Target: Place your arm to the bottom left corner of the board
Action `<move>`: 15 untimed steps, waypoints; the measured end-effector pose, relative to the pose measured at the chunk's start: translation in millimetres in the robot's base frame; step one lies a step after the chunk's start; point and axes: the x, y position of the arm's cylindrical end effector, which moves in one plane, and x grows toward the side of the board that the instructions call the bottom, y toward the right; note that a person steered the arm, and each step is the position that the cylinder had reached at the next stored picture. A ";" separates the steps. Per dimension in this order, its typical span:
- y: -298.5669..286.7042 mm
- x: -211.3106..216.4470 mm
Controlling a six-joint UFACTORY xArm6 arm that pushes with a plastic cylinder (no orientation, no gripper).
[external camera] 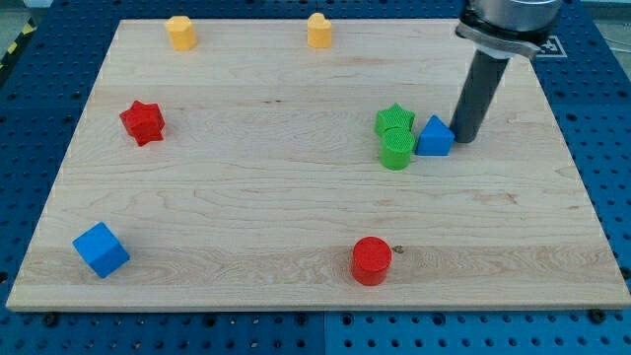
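Near the view's bottom, far down and to the left of my tip: a blue cube-shaped block (101, 248) in the bottom left corner of the pale wooden board (246, 197), one corner turned toward the view's bottom. Down and somewhat left of the tip: a red cylinder block (372, 260), upright, close to the board's lower edge.

Further up, just left of the tip: a blue triangular block (434, 137), apex pointing up the view, right edge touching or all but touching the rod. Left of that, touching it: a green cylinder block (396, 149), and behind it, touching, a green star-shaped block (393, 120). Far to the left of the tip, at about the same depth: a red star-shaped block (142, 121), alone.

My tip (463, 138): lower end of a straight dark rod, long axis nearly upright, leaning slightly to the view's right toward its top, resting on the board in its upper right part, well apart from the bottom left corner. No jaws on this rod, so nothing clenched and nothing grasped; only side contact, if any, with the blue triangle.

Farthest, up and left of the tip along the top edge: an orange-yellow block (318, 31) of rounded form, and further left a second yellow block (180, 32).
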 end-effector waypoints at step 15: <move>-142.1 89.8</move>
